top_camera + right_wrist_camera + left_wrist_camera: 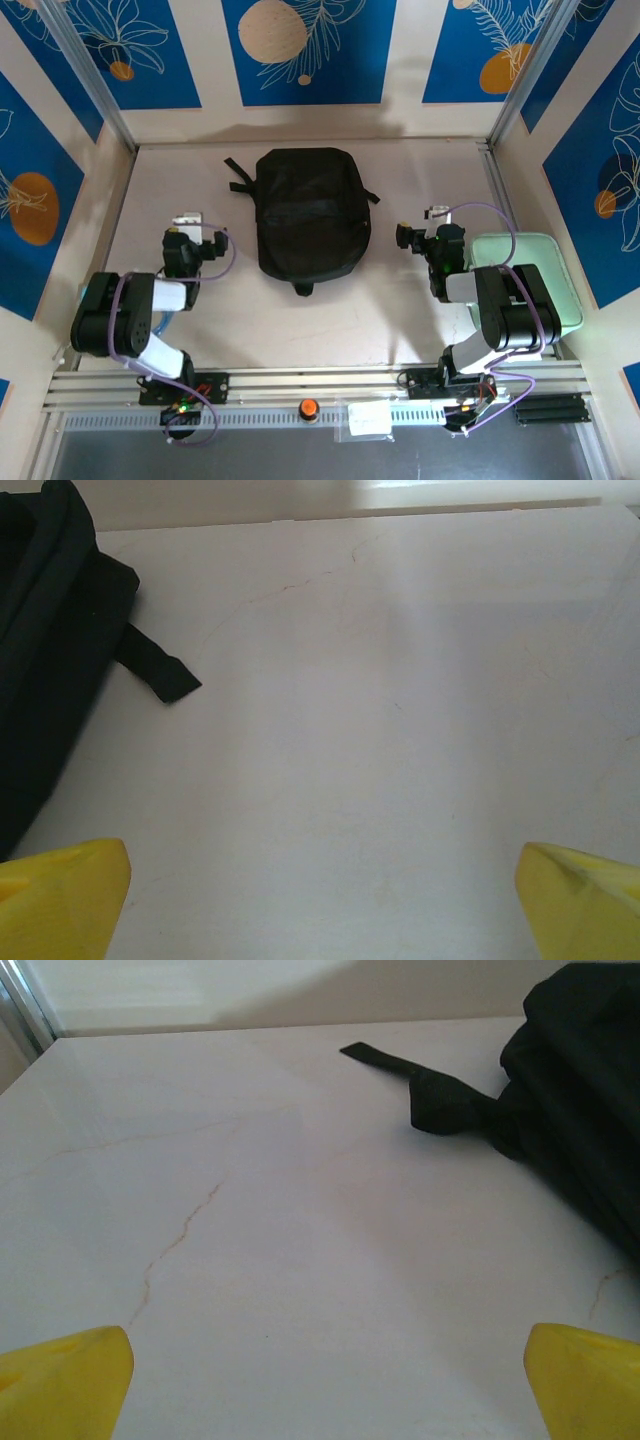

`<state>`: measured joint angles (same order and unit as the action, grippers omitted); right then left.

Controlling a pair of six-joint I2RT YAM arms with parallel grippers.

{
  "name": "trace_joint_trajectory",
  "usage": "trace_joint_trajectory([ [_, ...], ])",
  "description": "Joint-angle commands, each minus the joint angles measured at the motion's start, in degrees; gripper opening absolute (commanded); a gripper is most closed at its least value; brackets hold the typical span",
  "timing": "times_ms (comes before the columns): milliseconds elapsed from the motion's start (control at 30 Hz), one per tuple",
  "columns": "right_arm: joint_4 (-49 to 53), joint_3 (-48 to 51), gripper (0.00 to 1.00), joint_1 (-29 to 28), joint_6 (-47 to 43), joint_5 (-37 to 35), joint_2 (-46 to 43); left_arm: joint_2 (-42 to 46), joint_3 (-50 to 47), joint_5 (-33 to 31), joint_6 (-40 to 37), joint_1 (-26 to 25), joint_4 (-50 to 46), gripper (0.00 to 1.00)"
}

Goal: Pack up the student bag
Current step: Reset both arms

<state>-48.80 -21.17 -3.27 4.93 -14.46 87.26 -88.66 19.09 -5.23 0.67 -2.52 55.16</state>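
Pale marble-look table (330, 320), boxed by blue floral panels. Left gripper (188, 222) spread wide, empty; black student bag (305, 212) flat at centre, apparently zipped; right gripper (436, 215) equally wide, empty; mint-green case (565, 290) beneath its arm. Best begun by pinning fabric, then unzipping.

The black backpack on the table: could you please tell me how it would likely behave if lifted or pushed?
The backpack lies flat and looks slack, so it would probably sag and fold rather than hold shape. Its loose strap would likely dangle or trail. On the smooth table a push may slide or bunch it.
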Motion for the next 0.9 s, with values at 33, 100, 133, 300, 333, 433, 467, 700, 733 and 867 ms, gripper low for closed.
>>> trace_joint_trajectory([
  [33, -0.26, -1.48, 0.99, 0.65, 0.68, 1.34, 0.19, -1.13, -0.6, -5.07, -0.95, -1.24, 4.61, 1.0],
  [100, 0.6, -1.79, 0.99, 1.3, 1.17, 2.48, 0.19, -1.01, 0.98, -7.08, -1.14, -1.96, 1.23, 1.0],
  [133, 0.93, -2.03, 0.99, 1.74, 1.46, 3.41, 0.11, -1.18, 0.86, -7.41, -1.41, -2.26, 2.05, 1.0],
  [300, 1.23, -2.12, 0.99, 2.15, 1.62, 4.12, 0.1, -1.14, 0.93, -6.95, -1.53, -2.31, 1.62, 1.0],
  [333, 1.16, -2.08, 0.99, 2.2, 1.58, 4.12, 0.1, -0.91, 0.95, -6.66, -1.63, -2.31, 1.3, 1.0],
  [433, 1.29, -2.12, 0.99, 2.18, 1.58, 4.18, 0.1, -0.94, 1.47, -5.32, -2.07, -2.31, 0.45, 1.0],
  [467, 1.28, -2.14, 0.99, 2.1, 1.61, 4.09, 0.1, -1.07, 1.39, -5.23, -2.16, -2.31, 0.78, 1.0],
  [700, 1.33, -2.19, 0.99, 2.13, 1.58, 4.13, 0.1, -1.38, 2.53, -5.32, -1.99, -2.24, -1.13, 1.0],
  [733, 1.3, -2.15, 0.99, 2.21, 1.58, 4.11, 0.1, -1.3, 2.38, -5.31, -1.98, -2.3, -1.08, 1.0],
  [867, 1.18, -2.08, 0.99, 2.13, 1.59, 4.14, 0.01, -1.08, 1.67, -5.14, -2.05, -2.31, 0.14, 1.0],
])
